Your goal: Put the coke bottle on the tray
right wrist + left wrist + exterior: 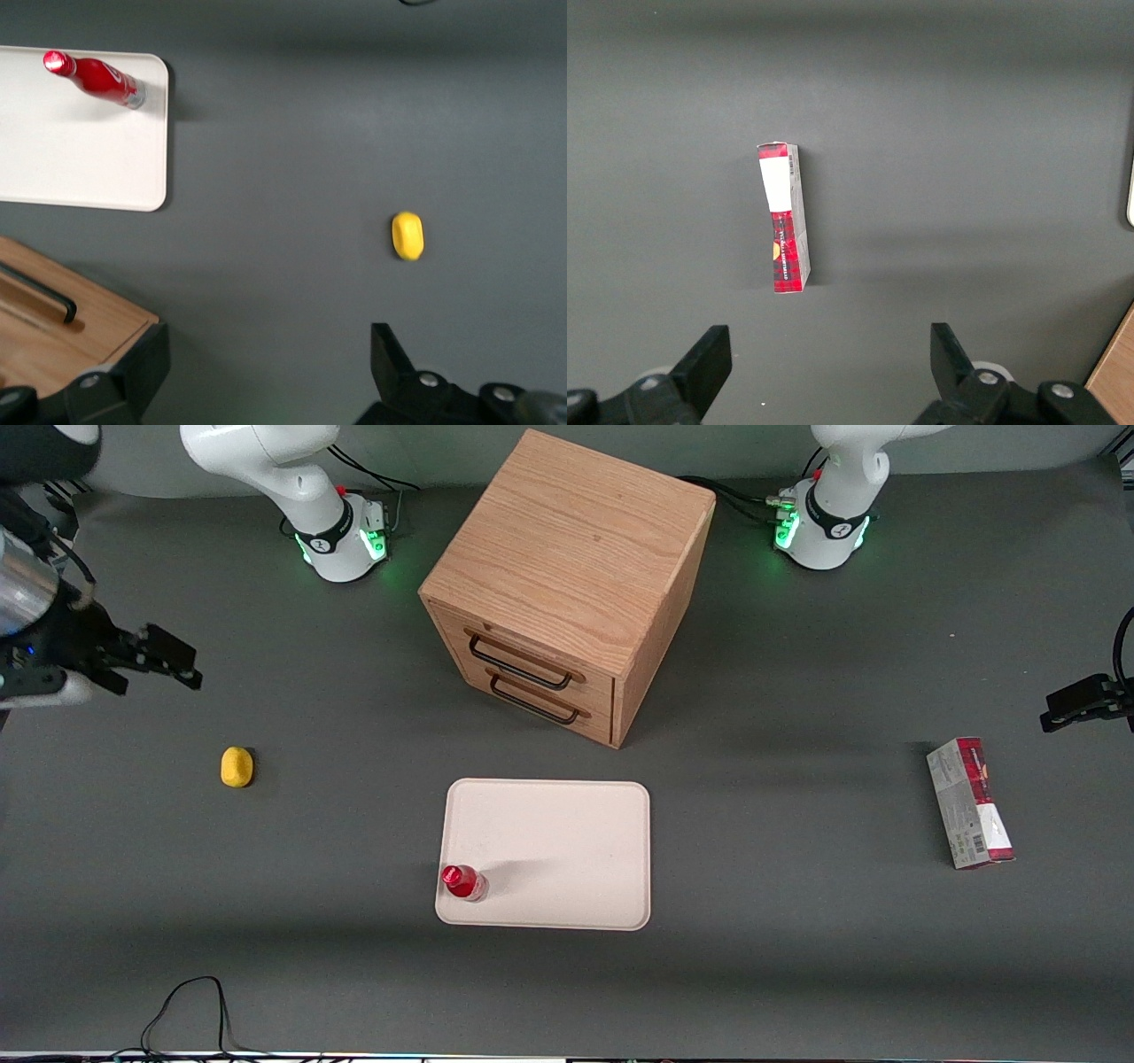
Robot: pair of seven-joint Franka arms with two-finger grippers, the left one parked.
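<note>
The coke bottle (463,882), tiny with a red cap and red label, stands upright on the cream-white tray (567,841), in the tray's corner nearest the front camera on the working arm's side. It also shows in the right wrist view (96,77), on the tray (80,159). My gripper (173,660) is open and empty, held high above the table toward the working arm's end, well away from the tray. Its two dark fingers (133,372) stand wide apart with only bare table between them.
A wooden drawer box (567,584) with two black handles stands farther from the front camera than the tray. A small yellow lump (236,767) lies below my gripper (266,376), also seen from the wrist (407,235). A red-and-grey carton (970,803) lies toward the parked arm's end.
</note>
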